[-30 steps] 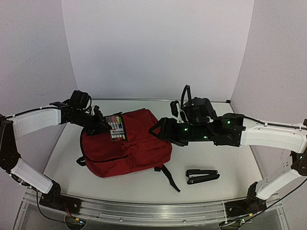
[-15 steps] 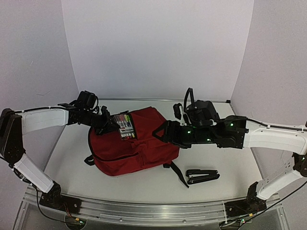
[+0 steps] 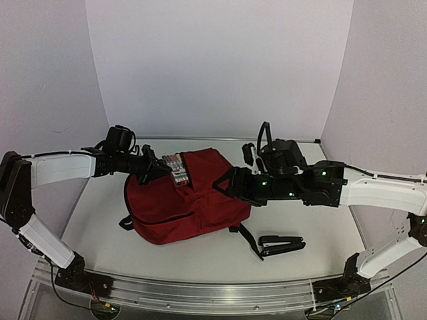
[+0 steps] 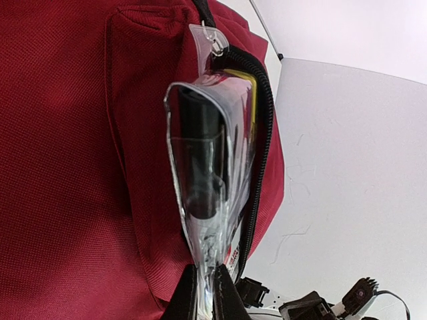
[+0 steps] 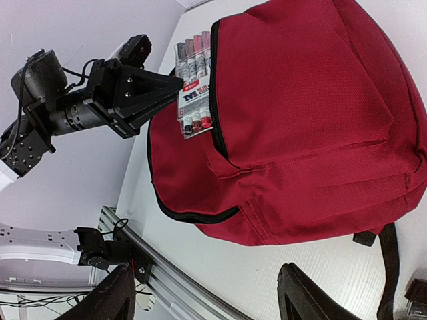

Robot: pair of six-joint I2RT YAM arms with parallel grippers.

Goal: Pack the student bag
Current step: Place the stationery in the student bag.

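Observation:
The student bag (image 3: 190, 203), dark red with black zippers, lies flat on the white table. My left gripper (image 3: 158, 171) is shut on the edge of a clear pack of markers (image 3: 177, 167) at the bag's upper left. In the left wrist view the marker pack (image 4: 212, 167) stands edge-on in the open zipper mouth (image 4: 265, 127) of the student bag (image 4: 67, 147), pinched by my left gripper (image 4: 204, 293). My right gripper (image 3: 224, 182) hovers open by the bag's right side. In the right wrist view my right gripper (image 5: 207, 300) holds nothing, with the student bag (image 5: 307, 120) and marker pack (image 5: 193, 87) ahead.
A black stapler (image 3: 281, 245) lies on the table to the right of the bag, near a loose black strap (image 3: 245, 241). The aluminium rail (image 3: 200, 293) runs along the near edge. White walls close in the back and sides.
My left arm has carried the marker pack rightward to the bag's zipper opening. The bag has shifted a little to the right. The right gripper has moved slightly right with it.

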